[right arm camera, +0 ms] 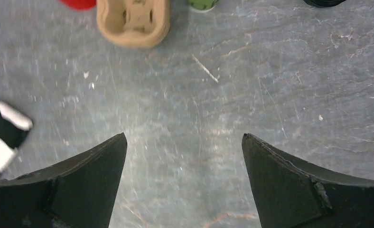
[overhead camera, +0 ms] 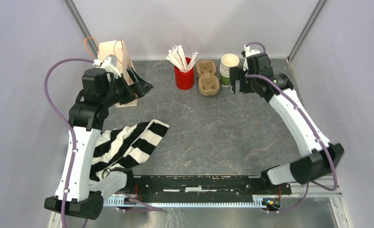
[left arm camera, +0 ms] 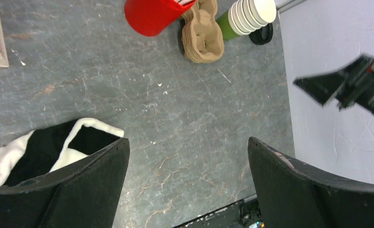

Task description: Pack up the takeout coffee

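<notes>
No takeout coffee shows in any view. My left gripper (overhead camera: 146, 87) hovers open beside a brown paper bag (overhead camera: 115, 56) at the back left, and nothing lies between its fingers (left arm camera: 187, 147). My right gripper (overhead camera: 236, 88) hangs open just in front of a stack of lidless green cups (overhead camera: 229, 67), with only bare table between its fingers (right arm camera: 184, 140). A few stacked black lids lie next to that stack (left arm camera: 246, 18). The stack's green base (right arm camera: 201, 4) and the lids (right arm camera: 324, 2) sit at the top edge of the right wrist view.
A red cup (overhead camera: 184, 76) holding white sticks and a cardboard cup carrier (overhead camera: 208, 77) stand at the back middle. A black-and-white striped cloth (overhead camera: 128, 142) lies by the left arm. Grey walls enclose the table on three sides.
</notes>
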